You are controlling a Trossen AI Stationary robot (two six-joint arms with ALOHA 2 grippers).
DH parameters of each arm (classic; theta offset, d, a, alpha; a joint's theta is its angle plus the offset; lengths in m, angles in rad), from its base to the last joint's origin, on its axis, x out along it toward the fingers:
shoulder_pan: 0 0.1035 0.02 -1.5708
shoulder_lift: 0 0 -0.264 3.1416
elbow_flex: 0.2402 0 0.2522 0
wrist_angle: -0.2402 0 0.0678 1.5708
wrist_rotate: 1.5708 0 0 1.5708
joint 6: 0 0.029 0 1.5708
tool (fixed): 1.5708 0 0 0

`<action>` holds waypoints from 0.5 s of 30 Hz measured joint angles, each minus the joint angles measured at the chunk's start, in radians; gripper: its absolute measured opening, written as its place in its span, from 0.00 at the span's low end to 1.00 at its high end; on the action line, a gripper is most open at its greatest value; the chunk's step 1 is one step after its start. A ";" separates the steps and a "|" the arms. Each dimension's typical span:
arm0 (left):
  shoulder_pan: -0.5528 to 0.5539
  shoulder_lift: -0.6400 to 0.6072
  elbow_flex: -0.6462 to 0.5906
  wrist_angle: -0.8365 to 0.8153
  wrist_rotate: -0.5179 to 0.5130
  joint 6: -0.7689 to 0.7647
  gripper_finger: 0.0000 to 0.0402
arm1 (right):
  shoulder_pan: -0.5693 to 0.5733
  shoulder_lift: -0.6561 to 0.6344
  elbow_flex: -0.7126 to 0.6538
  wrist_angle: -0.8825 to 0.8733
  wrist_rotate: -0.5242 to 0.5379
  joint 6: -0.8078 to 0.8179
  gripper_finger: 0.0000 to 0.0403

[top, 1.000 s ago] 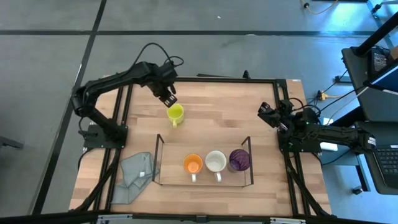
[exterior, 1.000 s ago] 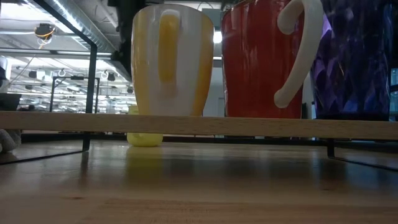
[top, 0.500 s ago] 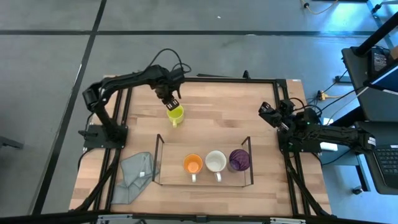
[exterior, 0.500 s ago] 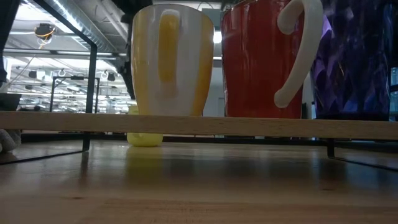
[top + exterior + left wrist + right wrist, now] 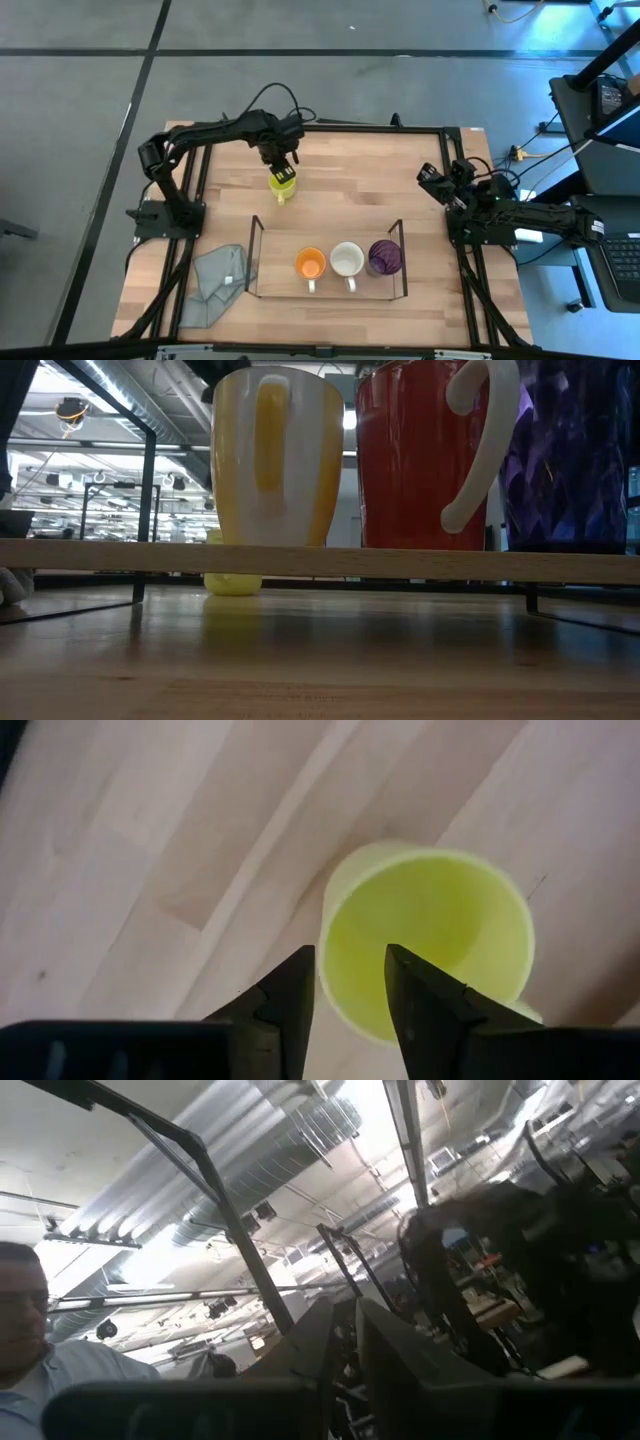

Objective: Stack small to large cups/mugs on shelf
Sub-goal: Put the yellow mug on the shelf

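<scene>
Holding orange cup, white mug, purple tumbler: shelf.

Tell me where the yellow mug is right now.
In the high view the yellow mug stands on the bare table, outside the shelf and behind its left part, directly under the left hand.

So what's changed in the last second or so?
The left gripper moved in over the yellow mug, its fingers now straddling the rim, one inside, one outside. The mug hasn't moved. The three cups in the shelf and the right gripper stayed put.
</scene>
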 joint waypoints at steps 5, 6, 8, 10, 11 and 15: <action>-0.009 0.022 -0.001 0.021 -0.002 0.027 0.30 | 0.000 0.000 0.000 0.044 -0.003 0.008 0.13; -0.009 0.031 -0.001 0.028 -0.002 0.032 0.29 | 0.000 0.000 0.000 0.049 -0.007 0.012 0.13; -0.008 0.049 -0.001 0.033 0.001 0.035 0.29 | 0.000 0.000 0.000 0.050 -0.010 0.027 0.13; -0.008 0.069 0.000 0.034 0.000 0.054 0.29 | 0.000 0.000 0.000 0.053 -0.010 0.043 0.13; -0.008 0.077 0.000 0.034 0.004 0.061 0.29 | 0.000 0.000 0.000 0.053 -0.010 0.052 0.13; -0.011 0.108 -0.001 0.032 0.006 0.087 0.28 | 0.000 0.000 0.000 0.053 -0.010 0.059 0.13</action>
